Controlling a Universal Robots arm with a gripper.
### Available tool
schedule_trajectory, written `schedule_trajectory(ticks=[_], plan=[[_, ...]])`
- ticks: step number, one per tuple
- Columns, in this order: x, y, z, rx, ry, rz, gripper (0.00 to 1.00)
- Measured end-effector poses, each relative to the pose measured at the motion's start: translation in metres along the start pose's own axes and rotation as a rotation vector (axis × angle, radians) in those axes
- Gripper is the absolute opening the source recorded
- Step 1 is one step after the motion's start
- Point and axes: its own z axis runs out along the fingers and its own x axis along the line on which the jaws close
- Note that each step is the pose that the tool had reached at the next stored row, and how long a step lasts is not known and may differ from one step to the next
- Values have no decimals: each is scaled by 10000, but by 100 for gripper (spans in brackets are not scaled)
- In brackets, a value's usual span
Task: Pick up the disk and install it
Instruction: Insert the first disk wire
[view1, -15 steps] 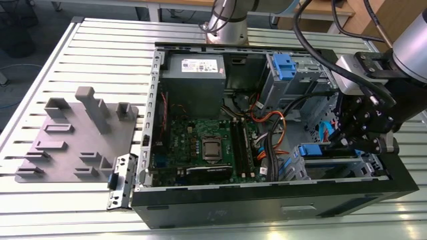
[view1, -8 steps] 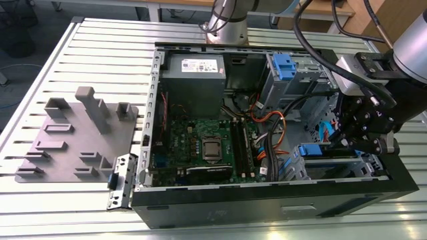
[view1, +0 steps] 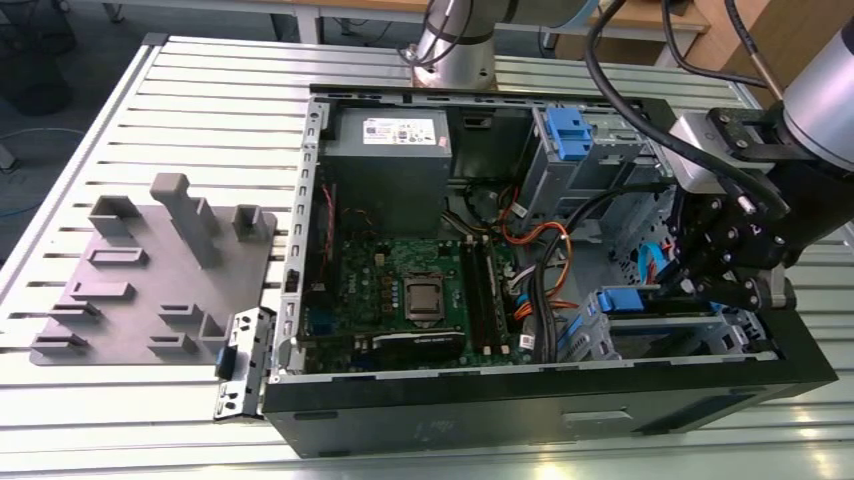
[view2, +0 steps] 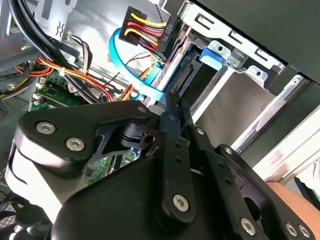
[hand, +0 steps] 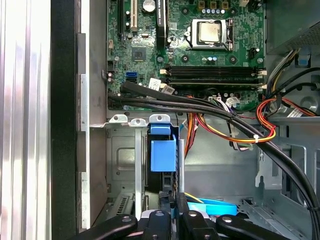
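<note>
The disk (view1: 627, 300) stands on edge in the metal drive bay (view1: 674, 335) at the front corner of the open computer case, on the exterior view's right. Its blue rail (hand: 163, 150) and its dark connector end (view2: 189, 75) show in the wrist views. My gripper (view1: 703, 288) hangs right over that bay. Its black fingers (view2: 167, 125) are drawn together, shut, with their tips at the disk's connector end (hand: 162, 182). The rest of the disk is hidden inside the bay.
Thick black and coloured cable bundles (hand: 240, 130) cross beside the bay. A light-blue cable (view2: 122, 62) and a power plug (view2: 147, 27) hang near the fingertips. Motherboard (view1: 414, 290), power supply (view1: 387, 140) and an upper blue bracket (view1: 567, 130) fill the case. A grey fixture plate (view1: 147, 270) lies to the exterior view's left.
</note>
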Motion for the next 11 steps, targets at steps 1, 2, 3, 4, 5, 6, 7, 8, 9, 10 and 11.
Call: schedule_trajectory(ticks=[1, 2, 3, 4, 5, 6, 7, 8, 9, 10, 11], plan=[[0, 0, 1, 0, -2, 1, 16], [0, 0, 2, 0, -3, 0, 16], [0, 0, 2, 0, -3, 1, 16], [0, 0, 2, 0, -2, 0, 16], [0, 0, -1, 0, -4, 0, 16], [-1, 0, -6, 0, -9, 1, 16], [-1, 0, -11, 0, -11, 0, 16], [-1, 0, -12, 0, -12, 1, 16], [0, 0, -15, 1, -30, 0, 16], [-1, 0, -16, 2, -110, 0, 16], [-1, 0, -16, 2, -166, -1, 16]])
